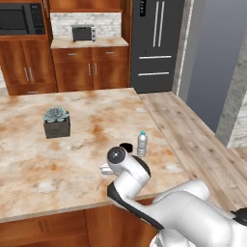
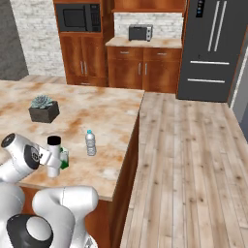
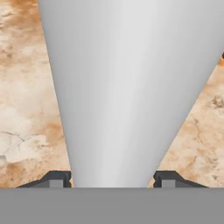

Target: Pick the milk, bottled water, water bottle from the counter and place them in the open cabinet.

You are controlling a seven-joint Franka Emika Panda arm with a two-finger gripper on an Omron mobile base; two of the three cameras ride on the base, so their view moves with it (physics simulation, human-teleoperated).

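Silver water bottle (image 3: 127, 87) sits between the tool (image 3: 113, 178) fingertips — pinched — on the counter (image 3: 22, 109).

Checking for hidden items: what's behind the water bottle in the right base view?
A green sliver of the milk shows right behind the water bottle; the rest of the carton is covered.

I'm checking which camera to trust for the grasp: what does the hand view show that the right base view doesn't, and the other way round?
Hand view alone: the two dark fingertips hard against either side of the water bottle's silver body, seen close up.

Right base view alone: the water bottle's black cap, the green-and-white milk just behind it, the bottled water standing apart to its right, the potted succulent, the refrigerator, microwave and toaster oven.

Both: the water bottle and the marble counter.
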